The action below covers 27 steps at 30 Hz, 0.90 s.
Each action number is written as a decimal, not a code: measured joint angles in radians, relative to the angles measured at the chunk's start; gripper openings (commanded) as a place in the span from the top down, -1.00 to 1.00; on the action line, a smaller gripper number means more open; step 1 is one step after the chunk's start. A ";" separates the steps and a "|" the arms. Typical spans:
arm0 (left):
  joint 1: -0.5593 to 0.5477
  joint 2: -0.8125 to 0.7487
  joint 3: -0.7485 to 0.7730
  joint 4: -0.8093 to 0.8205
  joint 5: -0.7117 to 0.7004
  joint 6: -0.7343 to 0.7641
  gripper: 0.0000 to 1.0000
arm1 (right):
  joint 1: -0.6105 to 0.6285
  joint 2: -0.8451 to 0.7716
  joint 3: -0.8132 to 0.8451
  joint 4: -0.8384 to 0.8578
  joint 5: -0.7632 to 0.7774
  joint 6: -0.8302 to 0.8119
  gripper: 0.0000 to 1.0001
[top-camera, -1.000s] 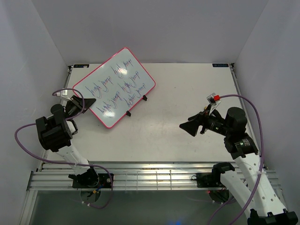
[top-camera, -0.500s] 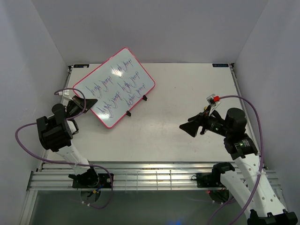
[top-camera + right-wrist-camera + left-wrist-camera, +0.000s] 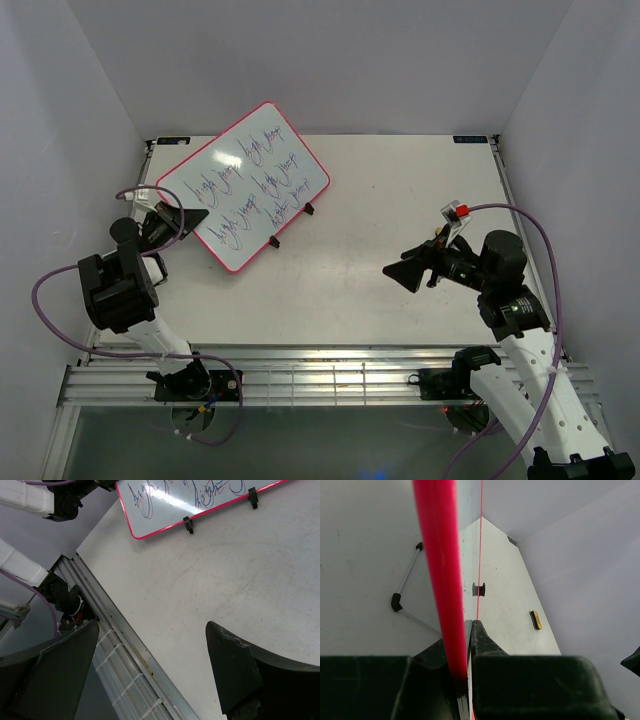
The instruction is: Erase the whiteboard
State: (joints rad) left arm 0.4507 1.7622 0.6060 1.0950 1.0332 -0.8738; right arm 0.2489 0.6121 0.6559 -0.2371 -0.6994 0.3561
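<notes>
A: In what state is the left pincer (image 3: pixel 188 217) found?

B: It is clamped on the pink-red rim (image 3: pixel 437 555) of the whiteboard (image 3: pixel 245 185), at the short end nearest the left arm. In the left wrist view the rim is seen pinched between the two fingers.

A: Where is the board placed?

B: It is propped at the far left of the surface (image 3: pixel 400 200) on its black wire stand (image 3: pixel 407 575), tilted back. Its long axis is laid away from the left pincer, toward the far middle. The face, covered in blue-purple writing, is turned toward the centre and the right arm.

A: And the right pincer (image 3: pixel 404 271)?

B: It is held wide apart with nothing in it, well apart from the board, above the surface on the right. The board lies to its left and farther back.

A: What is the coming move judged to turn on?

B: With the board steadied from the left end, the written face is left open to the right arm, so a sweep along the long axis would be expected from that side. A small yellowish block (image 3: pixel 535 620) is seen in the left wrist view; in the top view it shows partly, beside the right pincer.
</notes>
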 measured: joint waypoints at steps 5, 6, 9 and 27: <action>-0.011 -0.108 0.003 -0.071 -0.035 0.024 1.00 | 0.000 -0.001 0.000 0.000 0.000 0.000 -0.86; -0.011 -0.126 0.007 -0.082 -0.044 0.018 1.00 | 0.000 0.002 0.000 0.000 0.000 0.000 -0.86; -0.010 -0.163 0.018 -0.108 -0.064 0.010 1.00 | 0.000 0.007 0.000 0.000 0.000 -0.001 -0.86; -0.199 -0.243 0.206 -0.230 -0.171 -0.183 1.00 | 0.000 0.049 -0.097 0.103 0.076 0.079 -0.80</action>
State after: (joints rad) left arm 0.2520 1.5196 0.8124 0.8650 0.8627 -1.0565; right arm 0.2493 0.6609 0.5591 -0.1345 -0.6239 0.4355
